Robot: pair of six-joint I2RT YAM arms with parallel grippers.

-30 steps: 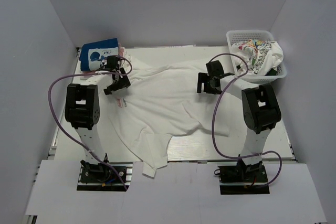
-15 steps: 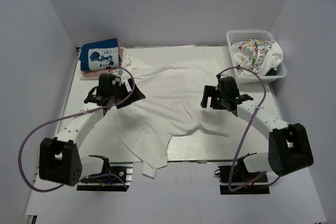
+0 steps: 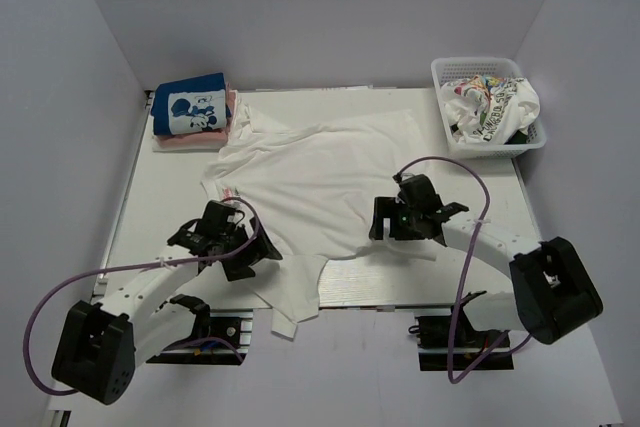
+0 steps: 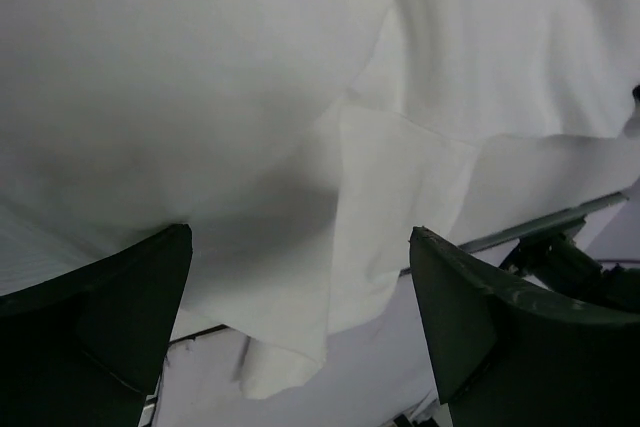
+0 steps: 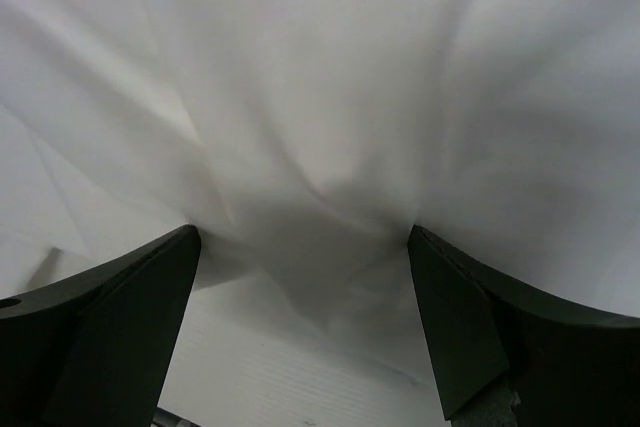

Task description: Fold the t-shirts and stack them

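Note:
The large plain white t-shirt lies spread and wrinkled across the table's middle. Its lower end hangs over the near edge. My left gripper is open and low over the shirt's near left part. In the left wrist view white cloth lies between the wide jaws. My right gripper is open over the shirt's near right hem, with bunched cloth between its jaws. The folded blue mouse shirt lies on the pink one at the far left.
A white mesh basket at the far right holds the printed white shirt and a bit of dark green cloth. Bare table shows at the left. The table's near edge has a metal rail.
Both arms have swung from the shirt's far half toward the near edge and stayed low over it. The shirt's near left part has not shifted. Both grippers stay open.

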